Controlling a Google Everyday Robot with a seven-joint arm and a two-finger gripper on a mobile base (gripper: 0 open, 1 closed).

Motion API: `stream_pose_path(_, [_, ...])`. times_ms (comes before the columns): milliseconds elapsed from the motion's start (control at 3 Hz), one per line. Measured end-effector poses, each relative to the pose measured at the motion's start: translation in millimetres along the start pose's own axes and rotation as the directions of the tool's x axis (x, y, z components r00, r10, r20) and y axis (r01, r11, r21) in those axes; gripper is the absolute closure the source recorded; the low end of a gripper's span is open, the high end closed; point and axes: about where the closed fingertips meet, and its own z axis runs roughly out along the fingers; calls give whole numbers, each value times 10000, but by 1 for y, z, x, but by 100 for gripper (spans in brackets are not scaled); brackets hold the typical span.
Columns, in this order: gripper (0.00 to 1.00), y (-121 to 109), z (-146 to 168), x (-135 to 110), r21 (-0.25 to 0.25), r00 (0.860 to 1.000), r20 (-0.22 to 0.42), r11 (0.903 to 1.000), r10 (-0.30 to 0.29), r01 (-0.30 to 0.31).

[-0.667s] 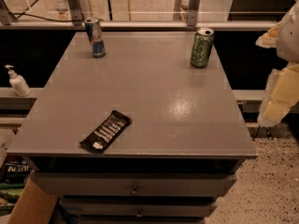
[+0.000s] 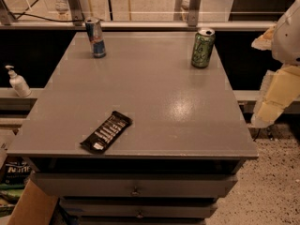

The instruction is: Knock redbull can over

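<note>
The redbull can stands upright at the far left corner of the grey table; it is slim, blue and silver with a silver top. My gripper shows as pale cream parts at the right edge of the camera view, beyond the table's right side and well away from the can. It touches nothing on the table.
A wider green can stands upright at the far right of the table. A black snack bar lies near the front left edge. A white pump bottle sits on a ledge to the left. Drawers are below the tabletop, and a metal railing runs behind the table.
</note>
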Motion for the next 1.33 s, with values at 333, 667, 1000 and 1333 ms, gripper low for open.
stream_pose_path(333, [0, 6, 25, -21, -331, 9955, 851, 9986, 427, -400])
stream_pose_path(667, [0, 8, 61, -53, -677, 9780, 1899, 9949, 869, -753])
stream_pose_path(1000, [0, 8, 100, -83, -1234, 9403, 3058, 9855, 1493, -1164])
stream_pose_path(1333, [0, 10, 130, -112, -2073, 8683, 4370, 9656, 2349, -1569])
